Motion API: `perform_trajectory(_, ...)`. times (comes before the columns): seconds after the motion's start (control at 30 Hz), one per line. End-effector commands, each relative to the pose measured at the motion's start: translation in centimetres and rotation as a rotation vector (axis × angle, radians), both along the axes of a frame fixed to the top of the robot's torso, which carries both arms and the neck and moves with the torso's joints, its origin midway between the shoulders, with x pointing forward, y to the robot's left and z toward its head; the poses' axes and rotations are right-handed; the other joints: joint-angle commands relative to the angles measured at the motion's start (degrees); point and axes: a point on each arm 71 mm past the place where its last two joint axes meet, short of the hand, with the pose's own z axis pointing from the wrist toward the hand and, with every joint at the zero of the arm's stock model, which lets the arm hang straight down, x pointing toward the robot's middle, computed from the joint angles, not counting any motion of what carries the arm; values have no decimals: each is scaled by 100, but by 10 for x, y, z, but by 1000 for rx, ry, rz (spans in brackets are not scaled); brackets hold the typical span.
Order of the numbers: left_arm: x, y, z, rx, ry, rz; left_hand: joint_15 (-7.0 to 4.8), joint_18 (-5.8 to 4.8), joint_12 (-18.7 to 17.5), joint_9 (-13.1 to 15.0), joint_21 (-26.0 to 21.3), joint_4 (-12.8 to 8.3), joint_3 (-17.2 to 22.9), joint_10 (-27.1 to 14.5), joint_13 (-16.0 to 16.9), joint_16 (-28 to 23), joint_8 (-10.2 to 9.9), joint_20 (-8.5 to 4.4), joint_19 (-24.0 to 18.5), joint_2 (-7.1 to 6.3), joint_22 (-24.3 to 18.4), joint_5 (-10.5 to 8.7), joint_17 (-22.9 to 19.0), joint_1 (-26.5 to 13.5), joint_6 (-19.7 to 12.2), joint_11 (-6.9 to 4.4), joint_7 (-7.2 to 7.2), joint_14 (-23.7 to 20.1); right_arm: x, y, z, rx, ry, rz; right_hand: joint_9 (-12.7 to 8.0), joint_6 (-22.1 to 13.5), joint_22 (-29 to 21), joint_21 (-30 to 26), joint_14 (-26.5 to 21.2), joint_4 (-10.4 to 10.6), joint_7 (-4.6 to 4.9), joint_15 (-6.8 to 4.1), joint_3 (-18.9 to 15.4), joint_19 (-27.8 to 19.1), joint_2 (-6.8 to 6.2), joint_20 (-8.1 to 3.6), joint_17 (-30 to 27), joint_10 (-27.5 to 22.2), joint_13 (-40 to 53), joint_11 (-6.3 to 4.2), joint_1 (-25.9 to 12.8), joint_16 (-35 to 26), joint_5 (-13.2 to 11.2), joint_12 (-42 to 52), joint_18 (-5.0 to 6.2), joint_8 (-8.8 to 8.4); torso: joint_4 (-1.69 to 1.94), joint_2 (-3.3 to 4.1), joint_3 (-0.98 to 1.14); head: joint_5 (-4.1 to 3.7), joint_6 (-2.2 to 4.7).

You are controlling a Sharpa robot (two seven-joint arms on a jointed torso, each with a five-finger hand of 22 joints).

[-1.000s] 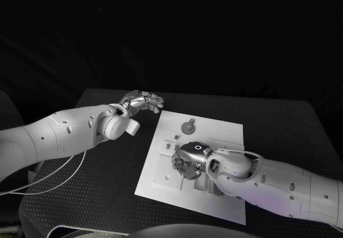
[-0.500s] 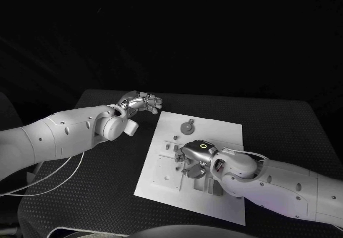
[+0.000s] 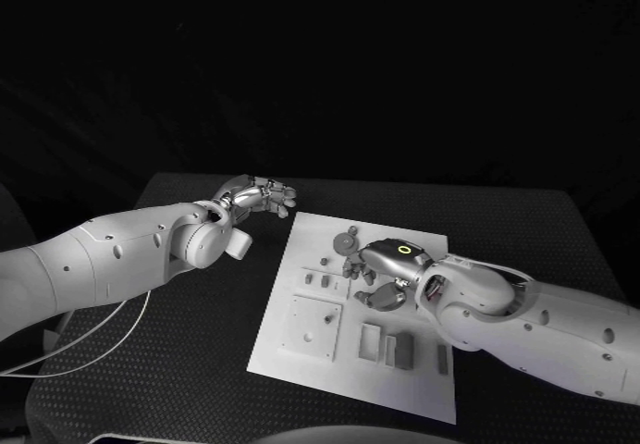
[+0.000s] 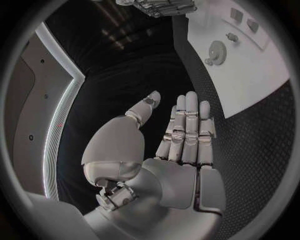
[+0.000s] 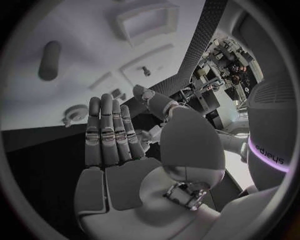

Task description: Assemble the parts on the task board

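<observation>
The white task board (image 3: 413, 388) lies in the middle of the black table. On it are a grey gear (image 3: 346, 242), small pegs (image 3: 310, 276), a square plate (image 3: 313, 325) and upright rectangular blocks (image 3: 370, 339). My right hand (image 3: 375, 271) hovers over the far half of the board, just near of the gear, holding nothing. In the right wrist view its fingers (image 5: 107, 131) are straight and side by side above the board (image 5: 37, 30). My left hand (image 3: 260, 195) sits off the board's far left corner, its fingers (image 4: 187, 125) stretched flat and holding nothing.
Bare black mat (image 3: 187, 351) stretches left of the board and to its right (image 3: 534, 240). In the left wrist view the board's gear (image 4: 217, 50) lies beyond the fingertips, with my right hand (image 4: 164, 6) farther off. A white cable (image 3: 100, 342) hangs under the left arm.
My right hand has moved from the board's middle toward its far end, uncovering the rectangular blocks. The left hand has barely moved.
</observation>
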Motion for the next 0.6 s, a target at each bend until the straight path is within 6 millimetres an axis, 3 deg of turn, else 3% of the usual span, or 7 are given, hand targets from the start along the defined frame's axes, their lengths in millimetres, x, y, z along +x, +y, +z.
perform_trajectory(0.03,0,-1,2,-13,-5,-11,6,12,15,-6,-24,9,-33,-44,-1,-31,-3,-12,40,-49,8,-28,11,-5,-40,-4,7,16,4,-17,12,31,8,-29,-1,3,14,21,53,32,-35,-13,-4,52,-20,-23,17,56,-4,7,2,27,-18,34,39,25,-11,0,0,-53,42)
perform_trajectory(0.17,0,0,2,-12,-7,-8,6,12,15,-6,-25,8,-33,-43,-1,-32,-3,-12,40,-50,9,-28,12,-4,-40,-4,7,17,9,-39,20,3,28,-65,-6,-15,78,115,193,57,-54,-80,-225,226,-59,-98,128,83,-13,-14,-222,141,45,55,39,37,-18,0,0,-88,61)
perform_trajectory(0.43,0,-1,2,-13,-7,-9,5,12,17,-5,-27,7,-32,-41,-1,-34,0,-12,40,-53,11,-30,16,-2,-38,-5,6,18,13,-61,11,-119,89,-104,-45,-268,117,91,64,-113,-265,-4,-814,148,-68,-90,234,-219,-117,99,-605,109,127,-85,39,-28,-17,-1,13,-100,66)
perform_trajectory(0.6,0,-1,1,-13,-7,-9,5,12,18,-5,-28,7,-32,-41,0,-36,1,-12,41,-54,12,-30,18,-1,-37,-5,6,19,12,-64,3,-161,109,-100,-46,-349,128,86,-25,-109,-301,36,-1002,89,-73,-76,266,-315,-149,137,-701,68,-133,-101,39,-22,-13,1,18,-107,72)
